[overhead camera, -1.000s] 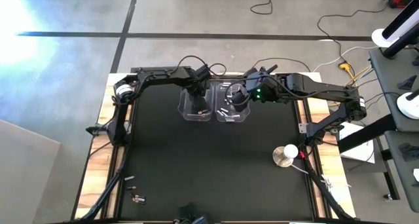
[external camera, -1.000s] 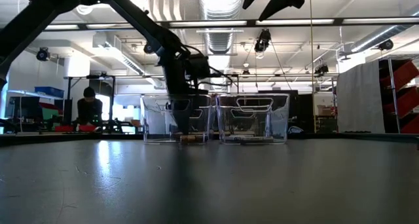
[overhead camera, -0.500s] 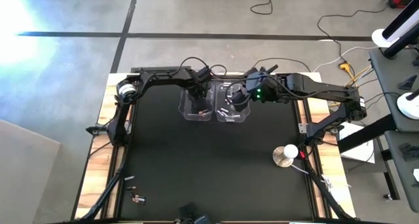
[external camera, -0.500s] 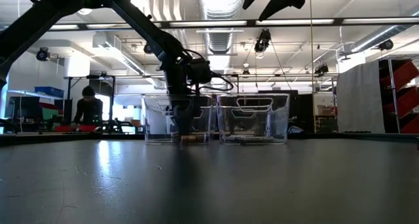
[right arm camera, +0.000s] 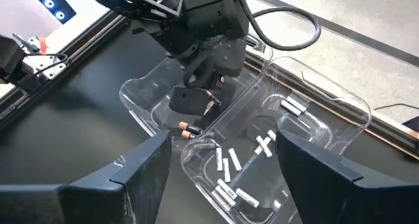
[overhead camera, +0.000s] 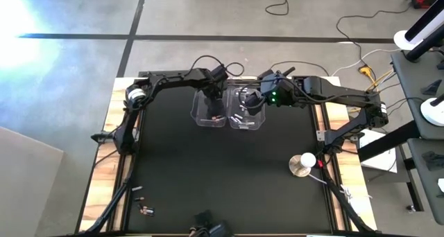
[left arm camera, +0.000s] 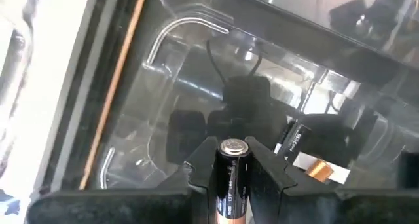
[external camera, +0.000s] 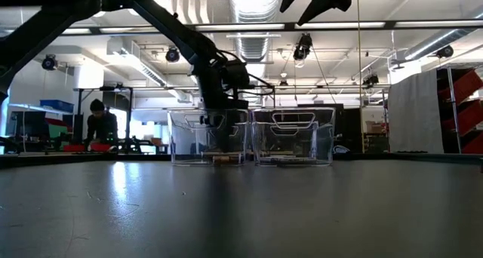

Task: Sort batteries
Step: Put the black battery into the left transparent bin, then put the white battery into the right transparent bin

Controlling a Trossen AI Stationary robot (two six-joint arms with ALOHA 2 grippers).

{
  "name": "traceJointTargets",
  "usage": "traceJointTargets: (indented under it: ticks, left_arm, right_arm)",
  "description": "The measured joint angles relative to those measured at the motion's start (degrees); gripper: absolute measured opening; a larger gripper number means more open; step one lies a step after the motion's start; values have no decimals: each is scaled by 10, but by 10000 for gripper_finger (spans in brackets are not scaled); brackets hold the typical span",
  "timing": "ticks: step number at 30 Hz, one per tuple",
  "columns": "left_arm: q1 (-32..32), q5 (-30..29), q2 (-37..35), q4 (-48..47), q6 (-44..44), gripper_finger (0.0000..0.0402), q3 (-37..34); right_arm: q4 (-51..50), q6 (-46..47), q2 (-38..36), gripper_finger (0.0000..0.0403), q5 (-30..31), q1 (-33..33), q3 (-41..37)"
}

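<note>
You are carrying a small dark cylindrical battery with a silver cap [left arm camera: 231, 178] pinched between the left gripper's [left arm camera: 230, 160] two dark fingers, its long axis running across them and its capped end facing the wrist camera, inside the left clear rectangular plastic bin [overhead camera: 208, 111], where one dark copper-ended battery [right arm camera: 185, 127] is already lying. The right gripper [right arm camera: 222, 160] is hanging with fingers spread above the right clear plastic bin [overhead camera: 248, 116] of silver-white batteries [right arm camera: 228, 164], so the left arm is nearer the drop.
</note>
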Motion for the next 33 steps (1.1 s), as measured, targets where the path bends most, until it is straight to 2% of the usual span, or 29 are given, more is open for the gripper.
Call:
traceJointTargets:
  ticks: [9, 21, 33]
  left_arm:
    - [-1, -13, 46, 12, -27, 43, -4]
    - [-5, -14, 44, 15, -24, 43, -6]
    - [-5, -13, 44, 16, -19, 75, -7]
  right_arm:
    - [0, 9, 0, 268, 0, 0, 0]
    - [3, 21, 2, 259, 1, 0, 0]
    - [4, 20, 2, 276, 1, 0, 0]
